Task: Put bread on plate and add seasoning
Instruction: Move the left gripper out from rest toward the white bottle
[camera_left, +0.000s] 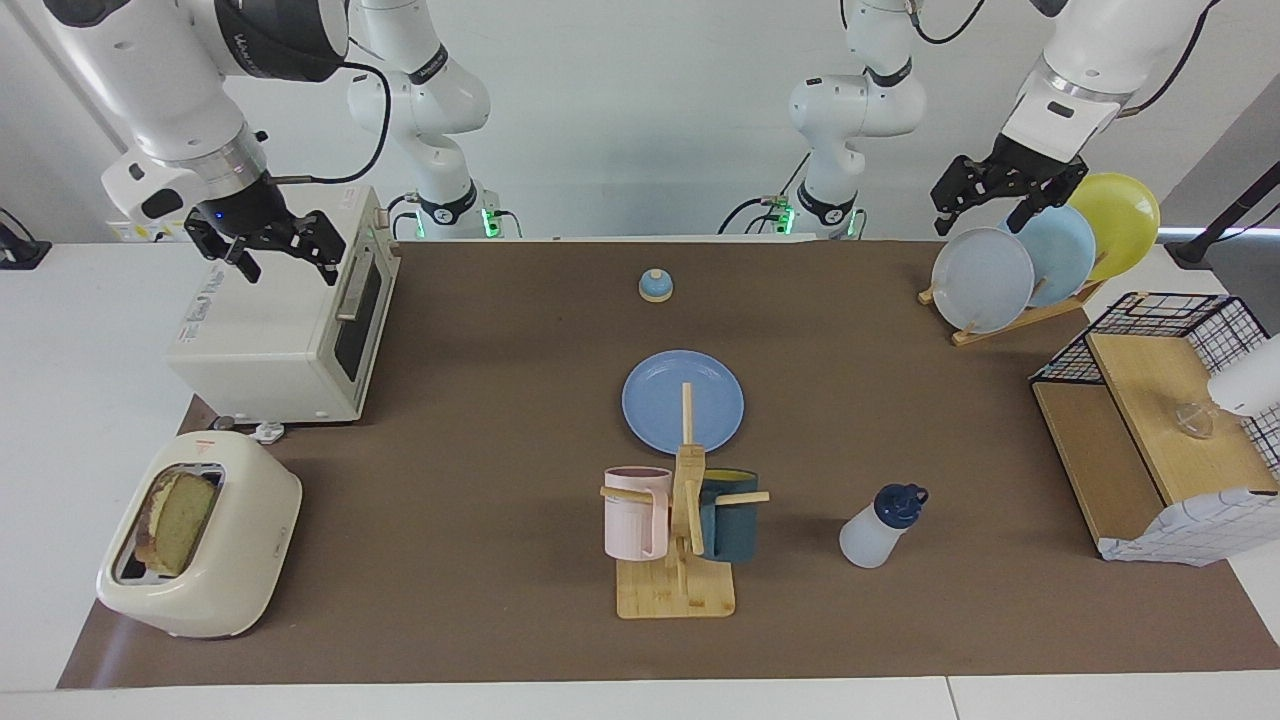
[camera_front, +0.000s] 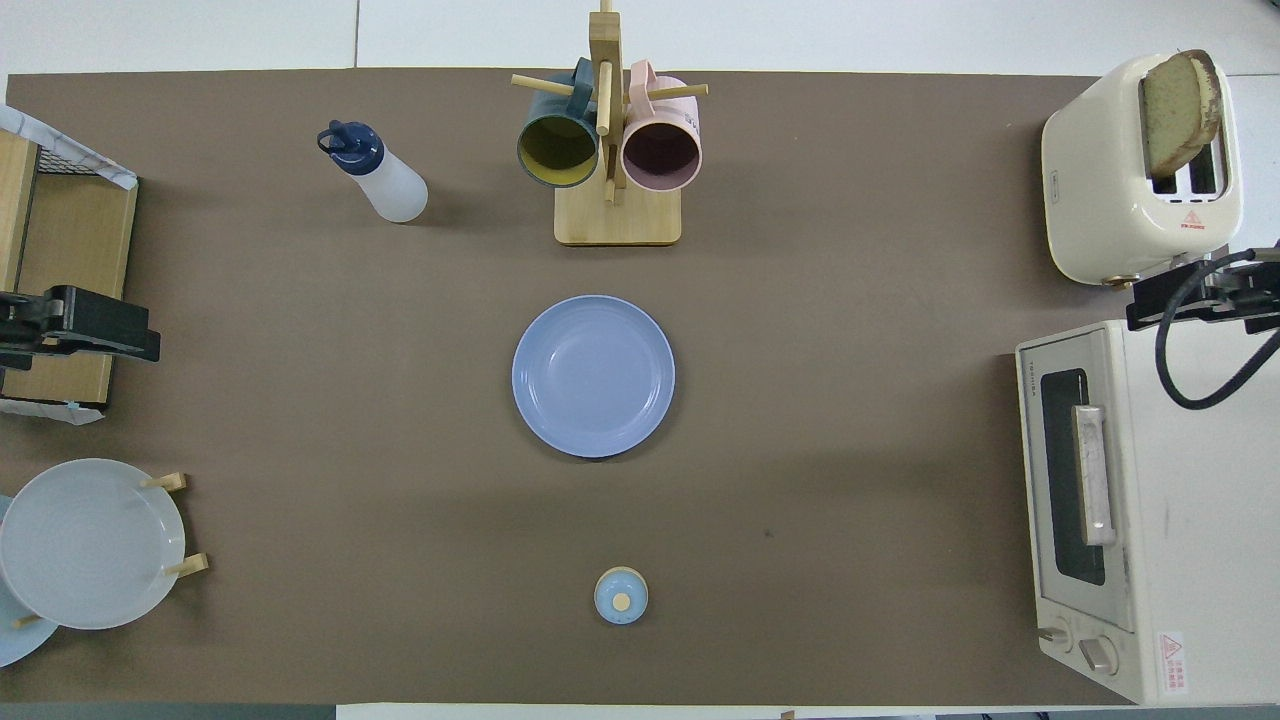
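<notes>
The bread (camera_left: 178, 520) (camera_front: 1180, 110) stands upright in a slot of the cream toaster (camera_left: 245, 560) at the right arm's end of the table. The periwinkle-blue plate (camera_left: 683, 400) (camera_front: 593, 375) lies flat and bare at the table's middle. The seasoning (camera_left: 880, 530) (camera_front: 385, 180), a white squeeze bottle with a navy cap, stands farther from the robots than the plate, toward the left arm's end. My right gripper (camera_left: 285, 262) hangs open over the toaster oven. My left gripper (camera_left: 985, 215) hangs open by the wire-and-wood shelf. Neither holds anything.
A white toaster oven (camera_left: 280, 330) sits nearer to the robots than the toaster. A wooden mug tree (camera_left: 680, 560) with two mugs stands just past the plate. A small blue bell (camera_left: 655, 286), a plate rack (camera_left: 1000, 320) and a wire-and-wood shelf (camera_left: 1150, 400) are also here.
</notes>
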